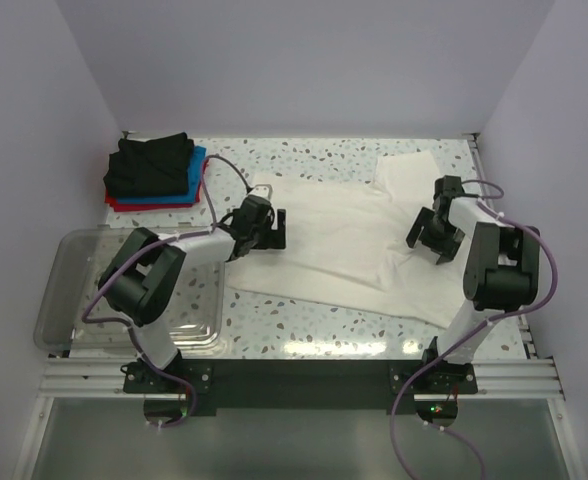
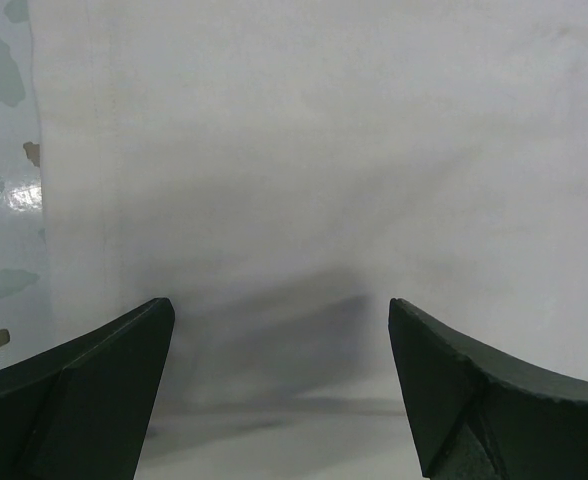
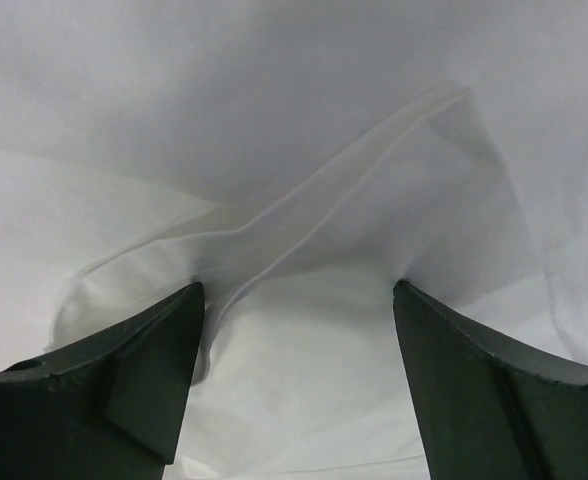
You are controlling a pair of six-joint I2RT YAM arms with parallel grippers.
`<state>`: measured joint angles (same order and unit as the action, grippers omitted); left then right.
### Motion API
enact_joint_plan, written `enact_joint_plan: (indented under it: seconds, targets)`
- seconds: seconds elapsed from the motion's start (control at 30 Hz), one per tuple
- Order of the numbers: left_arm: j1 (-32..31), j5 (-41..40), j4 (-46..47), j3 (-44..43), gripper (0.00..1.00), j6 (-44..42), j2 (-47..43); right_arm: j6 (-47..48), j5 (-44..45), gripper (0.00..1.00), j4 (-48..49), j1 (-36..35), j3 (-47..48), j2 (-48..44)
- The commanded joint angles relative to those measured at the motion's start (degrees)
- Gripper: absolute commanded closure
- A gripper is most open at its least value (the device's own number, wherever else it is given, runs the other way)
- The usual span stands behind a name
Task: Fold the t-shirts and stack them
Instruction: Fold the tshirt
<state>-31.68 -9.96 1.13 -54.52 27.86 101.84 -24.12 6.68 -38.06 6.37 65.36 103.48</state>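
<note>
A white t-shirt (image 1: 344, 235) lies spread on the speckled table, plain side up; no red print shows. My left gripper (image 1: 271, 229) is open just above the shirt's left edge; the left wrist view shows flat white cloth (image 2: 304, 150) between its fingers (image 2: 94, 380). My right gripper (image 1: 429, 238) is open with both fingertips pressed down into a wrinkled fold of the shirt (image 3: 304, 250) near its right sleeve. A stack of folded black (image 1: 152, 163), blue (image 1: 189, 185) and red (image 1: 124, 205) t-shirts sits at the back left.
A clear plastic tub (image 1: 79, 290) stands at the near left, beside the left arm. White walls close in the table on three sides. Bare speckled table (image 1: 304, 330) runs along the near edge.
</note>
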Motion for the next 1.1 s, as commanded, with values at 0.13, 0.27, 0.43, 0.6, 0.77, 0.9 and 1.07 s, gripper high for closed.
enact_joint_plan:
  seconds: [0.13,0.27,0.43,0.6,0.77,0.9,1.07]
  targets:
    - [-0.1,3.3,-3.5,2.5,0.06,-1.4,-1.8,-2.1,4.7,0.2,-6.0,0.0,-9.1,-3.7]
    - [-0.1,4.7,-3.5,1.6,0.06,-1.3,-1.7,-2.4,6.9,0.19,-7.8,0.0,-9.8,-5.2]
    - [0.0,5.9,-6.6,-1.5,0.05,-1.9,-3.8,-3.3,8.1,0.19,-11.9,0.0,-7.9,-8.8]
    - [0.0,7.4,-10.4,-8.1,0.05,-0.4,-7.7,-1.1,6.5,0.19,-15.5,-0.1,4.2,-15.0]
    - [0.0,0.2,-11.8,-15.0,0.04,6.4,-6.7,9.0,11.5,0.12,-13.5,0.2,28.0,-5.4]
    - [0.3,-3.0,-20.4,-24.3,0.04,4.9,-2.0,5.9,7.5,0.16,-18.3,0.7,44.6,5.8]
    - [3.2,-4.9,-21.7,-30.9,0.05,0.9,3.0,-1.3,3.5,0.18,-12.8,0.7,41.8,5.3]
